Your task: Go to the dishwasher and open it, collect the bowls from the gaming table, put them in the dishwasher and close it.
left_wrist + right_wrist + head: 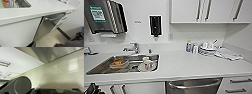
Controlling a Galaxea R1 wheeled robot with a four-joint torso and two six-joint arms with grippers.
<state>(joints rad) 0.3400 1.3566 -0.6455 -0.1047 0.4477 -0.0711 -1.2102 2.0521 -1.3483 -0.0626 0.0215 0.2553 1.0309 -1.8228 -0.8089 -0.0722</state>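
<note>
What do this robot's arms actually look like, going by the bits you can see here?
Mostly black, from what little shows. The left arm looks dark with paler streaks. The left wrist view shows black, lumpy parts. The right wrist view shows a rounded grey cylinder with a pale rim above jagged black hardware.

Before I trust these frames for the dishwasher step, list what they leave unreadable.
- Dishwasher: head view, cut off by the lower edge; racks hidden behind its closed door.
- Sink contents: head view, blurred; the pieces run together.
- Items beside the bottles: head view, too small.
- Right wrist view: pale floor; the robot's own parts block the foreground.
</note>
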